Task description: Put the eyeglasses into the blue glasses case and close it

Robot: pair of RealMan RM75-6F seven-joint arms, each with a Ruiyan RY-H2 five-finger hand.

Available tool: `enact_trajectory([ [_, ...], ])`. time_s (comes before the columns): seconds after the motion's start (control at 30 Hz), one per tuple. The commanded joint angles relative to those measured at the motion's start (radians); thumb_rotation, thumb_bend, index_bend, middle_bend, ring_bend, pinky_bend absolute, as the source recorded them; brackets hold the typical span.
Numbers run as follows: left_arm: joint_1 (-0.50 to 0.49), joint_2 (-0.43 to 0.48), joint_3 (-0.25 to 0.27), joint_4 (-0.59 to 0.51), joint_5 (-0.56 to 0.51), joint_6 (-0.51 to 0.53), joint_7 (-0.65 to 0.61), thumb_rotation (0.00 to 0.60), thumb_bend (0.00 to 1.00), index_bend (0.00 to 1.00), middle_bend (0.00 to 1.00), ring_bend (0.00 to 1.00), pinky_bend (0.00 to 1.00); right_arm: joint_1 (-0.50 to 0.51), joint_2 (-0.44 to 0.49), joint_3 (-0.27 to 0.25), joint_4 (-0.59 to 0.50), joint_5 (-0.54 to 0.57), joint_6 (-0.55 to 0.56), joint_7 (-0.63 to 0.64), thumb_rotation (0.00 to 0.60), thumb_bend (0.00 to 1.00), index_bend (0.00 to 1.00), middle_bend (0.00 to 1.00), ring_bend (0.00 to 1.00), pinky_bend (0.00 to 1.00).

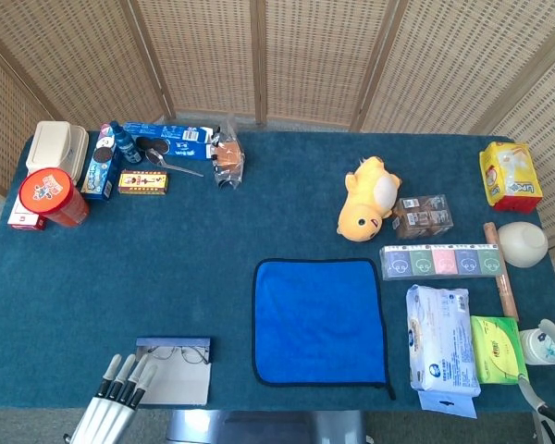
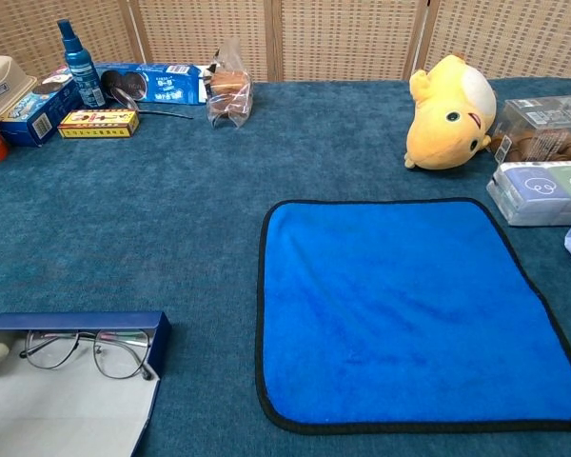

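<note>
- Teal-carpeted table [image 1: 166,268] before wicker screens.
- Eyeglasses [image 2: 88,348] already inside open blue glasses case [image 2: 76,390]: thin, light, fragile; likely safest handled by frame.
- Left hand [image 1: 116,398] touching case's near-left edge, fingers straight, slightly apart, holding nothing.
- Right hand [image 1: 550,370] barely visible at the edge; fingers impossible to judge.

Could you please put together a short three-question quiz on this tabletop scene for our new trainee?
1. True or false: the eyeglasses already lie inside the open blue glasses case.
2. Which robot hand is beside the case? A) left robot hand B) right robot hand
3. Fill in: the large item lying flat in the middle of the table is a blue ____.

Key: 1 true; 2 A, its fingers extended at the case's left edge, holding nothing; 3 cloth.
</note>
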Motion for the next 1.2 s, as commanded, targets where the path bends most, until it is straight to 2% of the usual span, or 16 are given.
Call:
enact_trajectory([
  [0.03, -0.018, 0.007, -0.02, -0.063, -0.033, -0.033, -0.027, 0.6, 0.31, 0.02, 0.0, 0.0, 0.0, -0.003, -0.001, 0.001, 0.002, 0.002, 0.003, 0.006, 0.569, 0.28, 0.07, 0.21, 0.18, 0.18],
  [0.37, -0.052, 0.012, -0.07, -0.21, -0.144, -0.13, -0.085, 0.6, 0.31, 0.08, 0.0, 0.0, 0.0, -0.015, -0.001, 0.003, 0.012, 0.013, 0.004, 0.024, 0.568, 0.28, 0.07, 0.21, 0.18, 0.18],
  [0.53, -0.075, 0.021, -0.089, -0.295, -0.184, -0.168, -0.115, 0.6, 0.31, 0.2, 0.01, 0.0, 0.0, -0.02, -0.001, 0.004, 0.015, 0.017, 0.006, 0.03, 0.568, 0.28, 0.08, 0.21, 0.18, 0.18],
  [0.6, -0.079, 0.029, -0.093, -0.326, -0.201, -0.179, -0.123, 0.6, 0.31, 0.29, 0.02, 0.0, 0.01, -0.022, -0.002, 0.004, 0.018, 0.018, 0.006, 0.032, 0.57, 0.28, 0.07, 0.21, 0.18, 0.18],
  [0.77, -0.089, 0.052, -0.095, -0.386, -0.231, -0.206, -0.108, 0.6, 0.31, 0.4, 0.03, 0.0, 0.01, -0.028, -0.003, 0.006, 0.024, 0.023, 0.007, 0.041, 0.567, 0.28, 0.07, 0.21, 0.18, 0.19],
  [1.03, -0.099, 0.065, -0.082, -0.425, -0.24, -0.23, -0.072, 0.6, 0.31, 0.44, 0.03, 0.0, 0.01, -0.031, -0.004, 0.008, 0.032, 0.025, 0.007, 0.051, 0.569, 0.28, 0.07, 0.21, 0.18, 0.2],
  [1.2, -0.1, 0.067, -0.076, -0.427, -0.244, -0.235, -0.051, 0.6, 0.31, 0.52, 0.05, 0.0, 0.02, -0.034, -0.006, 0.009, 0.035, 0.025, 0.007, 0.058, 0.568, 0.28, 0.07, 0.21, 0.18, 0.2],
])
